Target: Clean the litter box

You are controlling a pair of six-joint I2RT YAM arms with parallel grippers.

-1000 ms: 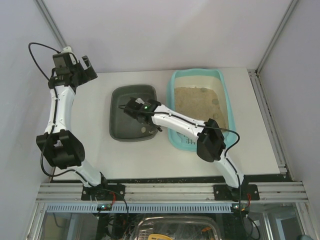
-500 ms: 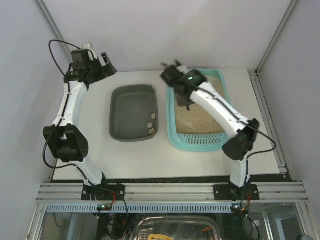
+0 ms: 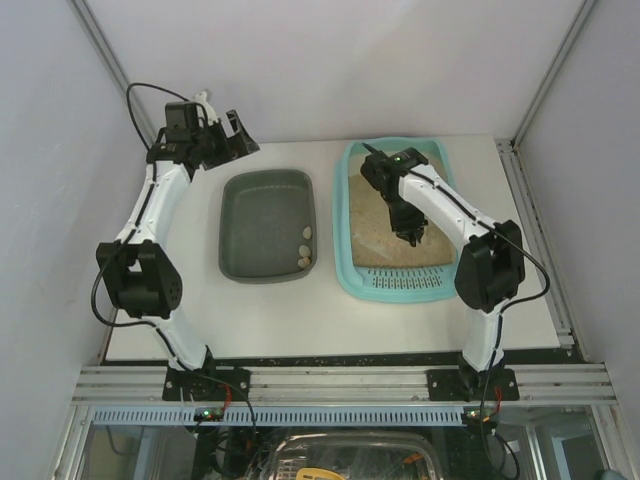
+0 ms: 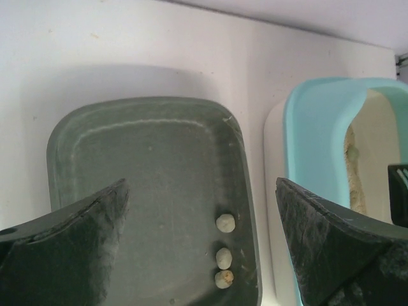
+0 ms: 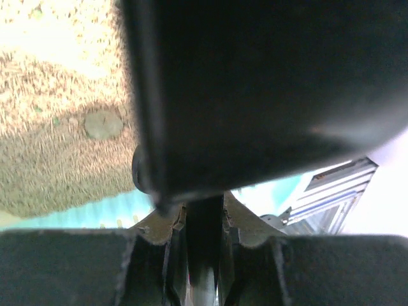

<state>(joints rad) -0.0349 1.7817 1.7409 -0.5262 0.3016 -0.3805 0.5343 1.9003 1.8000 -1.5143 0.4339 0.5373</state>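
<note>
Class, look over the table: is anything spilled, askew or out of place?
Nothing clearly stands out. The litter box and grey tray sit flat side by side; litter lies inside the box; three pale lumps lie inside the tray.

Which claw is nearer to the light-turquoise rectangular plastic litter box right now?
Right. The right claw, shut on a black scoop, hangs over the litter inside the litter box. The left claw, open, hovers past the dark grey rounded tray's far-left corner, clear of the box.
</note>
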